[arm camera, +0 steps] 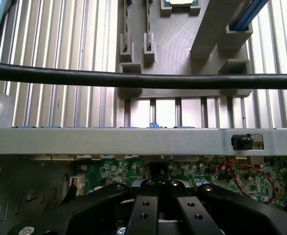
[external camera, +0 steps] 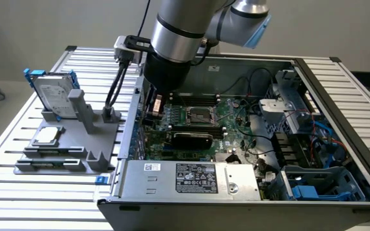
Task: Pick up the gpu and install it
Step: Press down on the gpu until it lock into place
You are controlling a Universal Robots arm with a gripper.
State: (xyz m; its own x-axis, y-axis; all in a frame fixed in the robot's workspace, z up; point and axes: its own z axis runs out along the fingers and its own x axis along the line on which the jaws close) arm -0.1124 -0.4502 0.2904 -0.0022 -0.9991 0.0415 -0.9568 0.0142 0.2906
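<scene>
Gpu [external camera: 191,139] sits on the motherboard [external camera: 235,109], near but apart from the closed jaws.

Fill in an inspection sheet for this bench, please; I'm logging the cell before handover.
Surface: slatted metal table carrying an open computer case.
Job's things: graphics card lies black side up on the motherboard; whether it is seated cannot be told.
Clutter: grey holder with an upright hard drive and a processor chip.
Grippers: gripper shut, inside the case over the motherboard; nothing seen between its fingers.
Cables: black cable near the wrist; red wires and blue cables in the case.
Surroundings: pale wall.
</scene>
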